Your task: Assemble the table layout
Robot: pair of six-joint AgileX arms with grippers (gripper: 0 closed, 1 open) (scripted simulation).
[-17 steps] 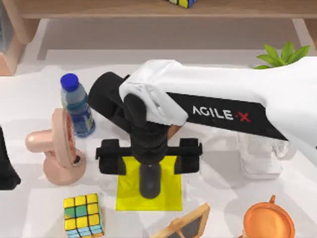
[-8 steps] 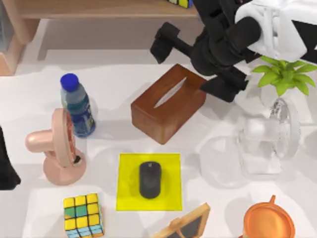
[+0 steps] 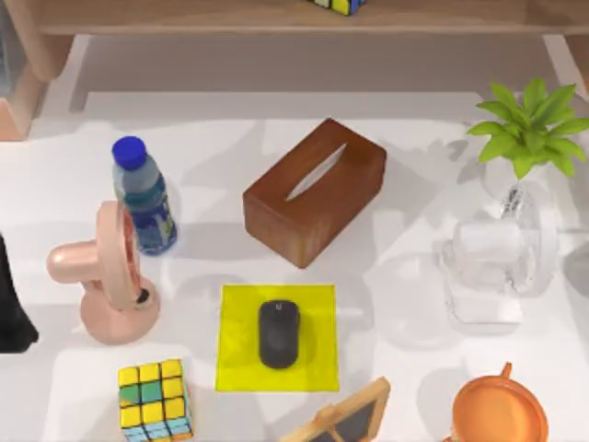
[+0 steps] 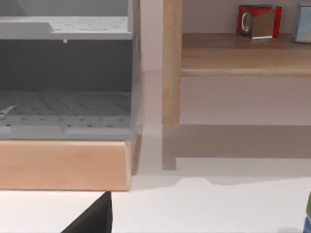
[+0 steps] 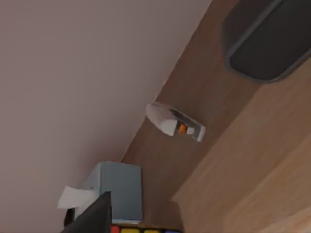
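Counter (image 3: 230,129): the broad white surface runs across the whole top view, carrying every loose item.
Shelf (image 3: 184,17): light wood, along the upper edge of the frame.
Tissue box (image 3: 313,191): brown, centre of the frame, lying at a diagonal.
Yellow mat (image 3: 237,361): lower centre, flat on the counter.
Mouse (image 3: 278,333): black, resting in the middle of the mat.
Done, as I judge it: mouse sits on mat, so that placement looks complete.
Left: nothing obviously out of place; I cannot tell what else the layout needs.
End effectors: neither wrist view lets me say whether either is open or closed.
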